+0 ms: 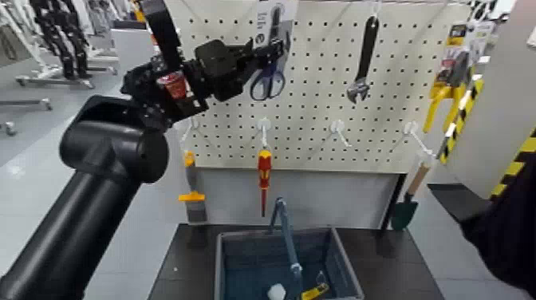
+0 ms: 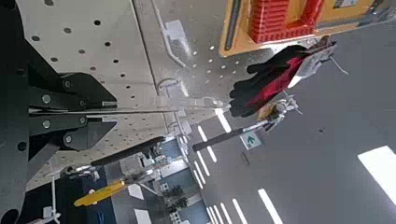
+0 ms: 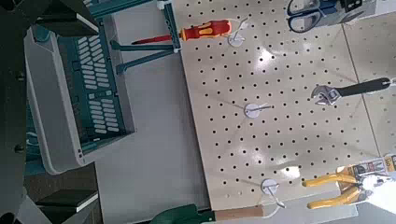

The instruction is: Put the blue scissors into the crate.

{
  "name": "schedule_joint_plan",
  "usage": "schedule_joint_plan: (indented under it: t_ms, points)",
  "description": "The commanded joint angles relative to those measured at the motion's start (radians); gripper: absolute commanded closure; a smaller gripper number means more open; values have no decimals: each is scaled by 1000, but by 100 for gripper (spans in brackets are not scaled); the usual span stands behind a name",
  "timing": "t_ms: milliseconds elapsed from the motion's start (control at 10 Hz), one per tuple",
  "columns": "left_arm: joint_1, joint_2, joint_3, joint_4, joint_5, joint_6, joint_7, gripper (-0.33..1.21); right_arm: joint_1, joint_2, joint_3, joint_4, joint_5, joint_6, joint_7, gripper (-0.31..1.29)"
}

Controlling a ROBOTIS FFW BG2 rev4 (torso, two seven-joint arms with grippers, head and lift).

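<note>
The left gripper (image 1: 267, 54) is up at the pegboard (image 1: 319, 120), apparently pinching the card of the blue scissors (image 1: 269, 78) hanging there. The step is grasping; next, unhook it and lower it to the crate (image 1: 231, 263) below.

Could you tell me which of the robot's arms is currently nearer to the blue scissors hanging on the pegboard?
The left. The left claw is raised to the pegboard, right at the blue scissors on their card. The right arm sits low at the head view's right edge, well away from them.
</note>
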Motion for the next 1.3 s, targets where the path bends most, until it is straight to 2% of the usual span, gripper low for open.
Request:
schedule_joint_plan:
  t_ms: [100,500,1300]
  points:
    - [39,-5,8,-92,14,36,5,119,0,2,0,2,-1,2,-1,8]
    - [136,-14,-61,-55,139,96,6,119,0,3,-2,3,1,2,-1,8]
    - [348,43,-61,-51,194,199,37,119,2,6,-5,6,1,-2,-3,8]
